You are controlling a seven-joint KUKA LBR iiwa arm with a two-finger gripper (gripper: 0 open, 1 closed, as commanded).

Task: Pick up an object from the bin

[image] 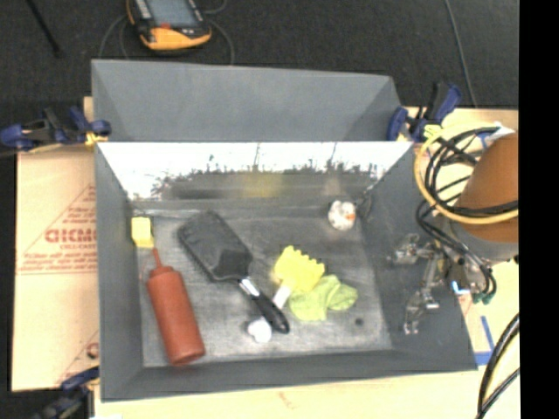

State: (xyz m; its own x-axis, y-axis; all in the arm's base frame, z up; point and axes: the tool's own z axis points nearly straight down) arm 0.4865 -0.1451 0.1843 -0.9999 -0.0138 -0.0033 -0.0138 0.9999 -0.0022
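Observation:
My gripper (410,283) hangs over the bin's right sloping wall, its two metal fingers spread apart with nothing between them, so it is open. Nearest to it, on the bin floor to its left, lies a crumpled light-green piece (325,299). A yellow brush with a white handle (297,271) lies against the green piece's left side. A small white and orange ball (341,216) rests near the back wall, up and left of the gripper.
A black spatula (218,248) with a black handle lies mid-floor. A red squeeze bottle with a red nozzle (175,311) lies along the left side. The arm with its orange cover and cables stands at the right.

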